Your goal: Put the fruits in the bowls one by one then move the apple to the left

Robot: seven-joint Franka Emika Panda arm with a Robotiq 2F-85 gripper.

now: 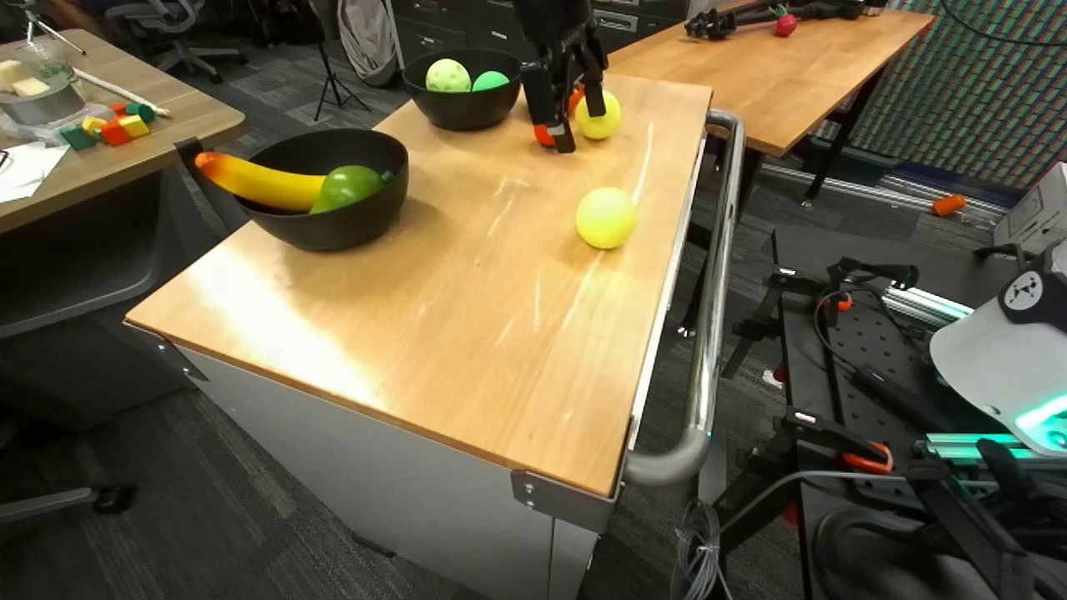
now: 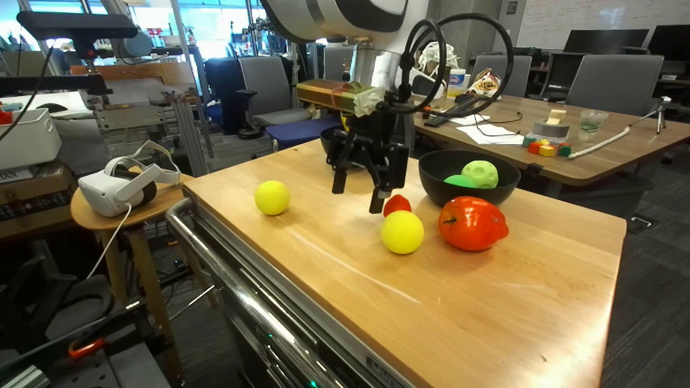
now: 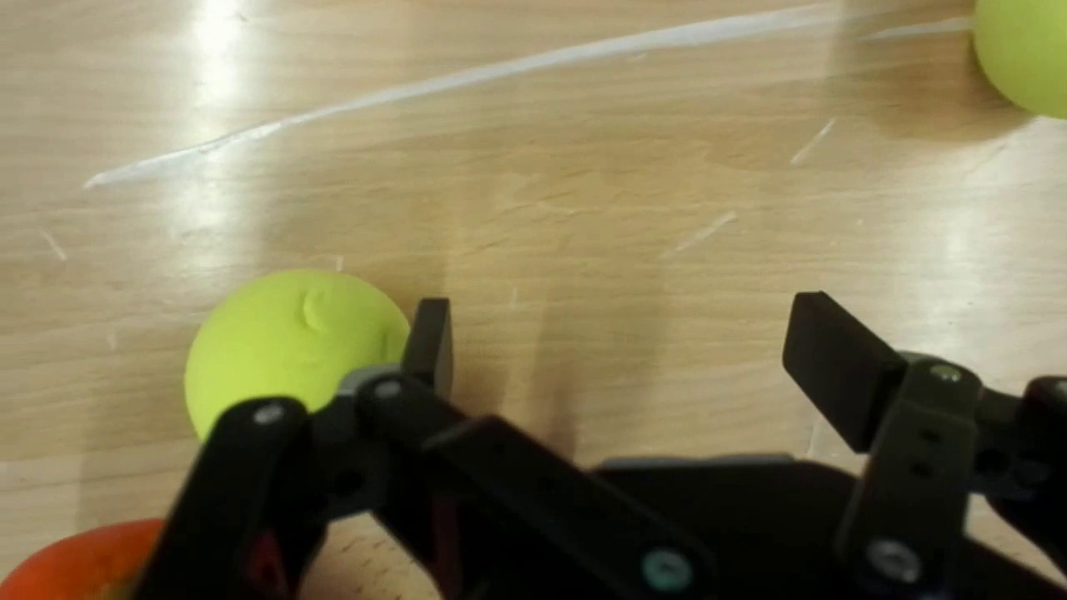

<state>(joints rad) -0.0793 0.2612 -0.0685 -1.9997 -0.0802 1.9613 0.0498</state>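
My gripper (image 1: 579, 125) is open and empty above the table; it also shows in an exterior view (image 2: 357, 195) and the wrist view (image 3: 631, 354). A yellow ball (image 2: 402, 233) lies beside one finger, also in the wrist view (image 3: 283, 342). A small red fruit (image 2: 397, 205) lies behind it, partly hidden. A large glossy red fruit (image 2: 471, 223), perhaps the apple, lies by a black bowl (image 2: 437, 188) holding two green round items. Another black bowl (image 1: 333, 233) holds a yellow-orange long fruit (image 1: 258, 182) and a green pear (image 1: 350, 187). Another yellow ball (image 1: 606, 218) lies apart.
A metal handle rail (image 1: 717, 333) runs along one table edge. A desk (image 2: 604, 145) with coloured blocks (image 2: 544, 148) stands beyond the bowls. A stool (image 2: 102, 207) with a white headset stands near a table corner. Another wooden table (image 1: 767, 75) stands behind the gripper.
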